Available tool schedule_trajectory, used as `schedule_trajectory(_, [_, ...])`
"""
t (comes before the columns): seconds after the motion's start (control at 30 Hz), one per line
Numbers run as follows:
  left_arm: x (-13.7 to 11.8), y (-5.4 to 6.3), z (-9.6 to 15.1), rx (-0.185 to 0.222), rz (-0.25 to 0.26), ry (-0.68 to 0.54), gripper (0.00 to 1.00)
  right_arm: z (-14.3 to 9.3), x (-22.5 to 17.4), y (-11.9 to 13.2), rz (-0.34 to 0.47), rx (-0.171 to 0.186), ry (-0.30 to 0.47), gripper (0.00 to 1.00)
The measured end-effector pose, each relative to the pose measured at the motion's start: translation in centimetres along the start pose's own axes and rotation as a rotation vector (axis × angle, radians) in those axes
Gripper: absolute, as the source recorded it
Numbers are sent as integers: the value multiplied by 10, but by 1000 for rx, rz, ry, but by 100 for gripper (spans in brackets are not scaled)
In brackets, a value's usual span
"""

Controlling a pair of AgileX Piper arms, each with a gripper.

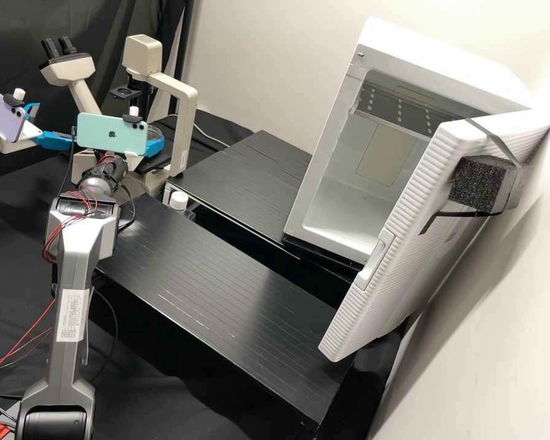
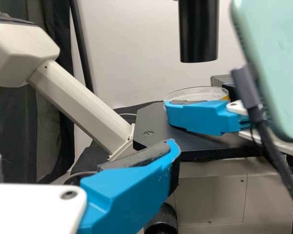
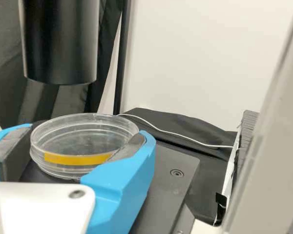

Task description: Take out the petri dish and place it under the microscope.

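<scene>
Clear plastic petri dish [image 3: 71, 159]: held about level at the stage [image 3: 168, 170], near the black tube [image 3: 61, 44]; found toward ten o'clock in the high view.
Right gripper [image 3: 85, 135]: closed on the dish's side wall, one finger against each side, presumably so that the top and base are left free for viewing.
Left gripper [image 1: 54, 124]: spread, with nothing seen pinched; farther out toward ten o'clock, where the dish's path is not crossed.
Microscope [image 1: 180, 131]: set at ten o'clock, its arm and tube raised above the stage, by which room is given for the dish to be slid in.
White cabinet [image 1: 446, 67]: placed toward two o'clock, its door [image 1: 400, 238] swung open, likely for access.
Next move: centring under the tube and a gentle release are called for; a tilt could be caused by uneven opening.
</scene>
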Motion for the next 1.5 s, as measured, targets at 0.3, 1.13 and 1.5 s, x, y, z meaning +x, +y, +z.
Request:
schedule_trajectory(0.3, [0, 0, 0, 0, 0, 0, 100, 4, 7, -6, -18, -28, -26, 100])
schedule_trajectory(1.13, [0, 0, 0, 0, 0, 0, 100, 13, -57, 10, -24, 84, 116, 100])
schedule_trajectory(1.5, [0, 0, 0, 0, 0, 0, 100, 21, -149, 45, 180, 111, 269, 100])
